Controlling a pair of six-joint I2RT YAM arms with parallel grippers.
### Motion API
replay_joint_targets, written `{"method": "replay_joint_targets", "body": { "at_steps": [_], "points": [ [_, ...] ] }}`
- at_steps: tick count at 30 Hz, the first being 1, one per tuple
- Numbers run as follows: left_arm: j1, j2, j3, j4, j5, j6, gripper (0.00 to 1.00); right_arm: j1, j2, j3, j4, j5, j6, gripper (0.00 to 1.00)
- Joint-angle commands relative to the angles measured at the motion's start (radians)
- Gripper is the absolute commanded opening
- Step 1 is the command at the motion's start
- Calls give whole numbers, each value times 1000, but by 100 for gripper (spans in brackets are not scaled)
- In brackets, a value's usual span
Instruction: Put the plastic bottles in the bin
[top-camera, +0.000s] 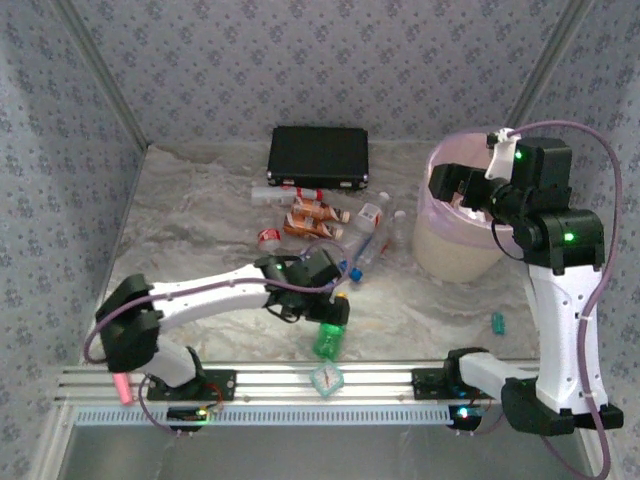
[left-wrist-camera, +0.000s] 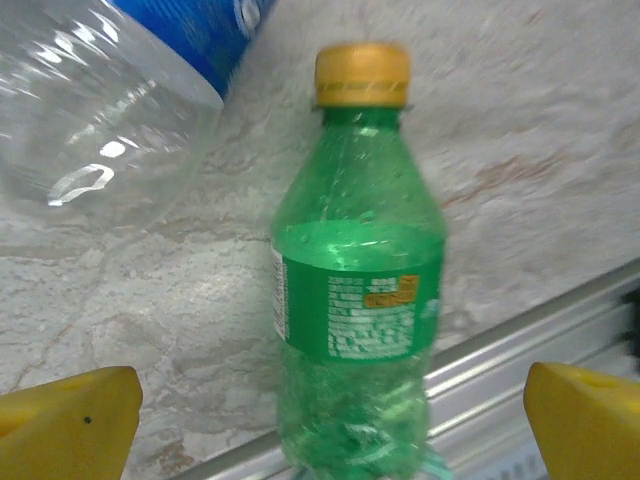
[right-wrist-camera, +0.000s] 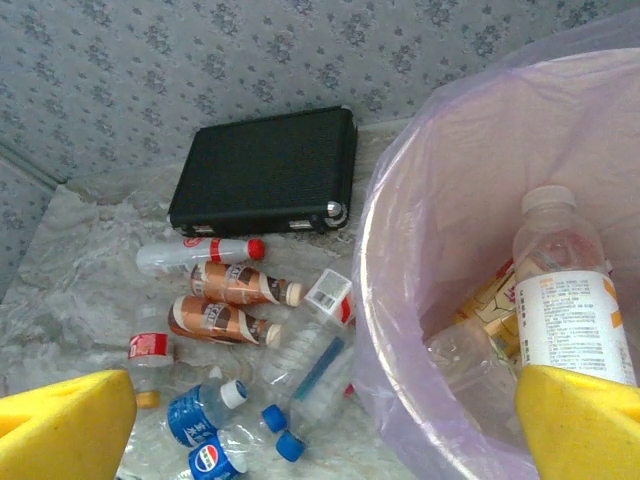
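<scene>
Our left claw stands wide open, yellow fingers either side of the green bottle, gripping nothing. That translucent, yellow-capped bottle lies on the marbled counter by the metal rail. Our right claw, spread and empty, hangs over the pink-lined bin, which holds a white-capped clear bottle. Brown bottles lie near the black case. Left arm stretched low, right arm upright.

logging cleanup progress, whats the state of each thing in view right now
green bottle, capped, lying on the table, not gripped
left tool, open, straddling green bottle
bin, upright, bag-lined, holds bottles
right tool, open above bin
black case, shut, flat on table
loose bottles, lying on table, not binned
</scene>
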Motion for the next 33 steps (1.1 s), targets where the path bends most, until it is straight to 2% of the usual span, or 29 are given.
{"method": "replay_joint_targets", "body": {
  "at_steps": [1, 9, 14, 18, 22, 24, 29, 33],
  "points": [
    [-53, 87, 54, -55, -3, 59, 97, 7, -22, -5, 1, -8, 22, 99],
    [-104, 199, 61, -59, 34, 85, 96, 7, -40, -16, -25, 5, 8, 99],
    [-104, 238, 82, -75, 18, 89, 84, 7, -42, -30, -15, 1, 6, 99],
    [-104, 237, 121, -112, -6, 107, 69, 6, -41, -21, -25, 4, 1, 99],
    [-103, 228, 203, -178, -16, 142, 60, 6, -48, 0, -55, 1, -8, 99],
    [-99, 209, 249, -218, -28, 168, 61, 6, -50, 9, -66, -12, -11, 99],
    [-9, 82, 251, -198, 16, 218, 58, 6, -52, 9, -48, -115, 1, 99],
    [154, -84, 192, -107, 64, 233, 50, 19, -79, -59, 66, -299, 64, 98]
  ]
}}
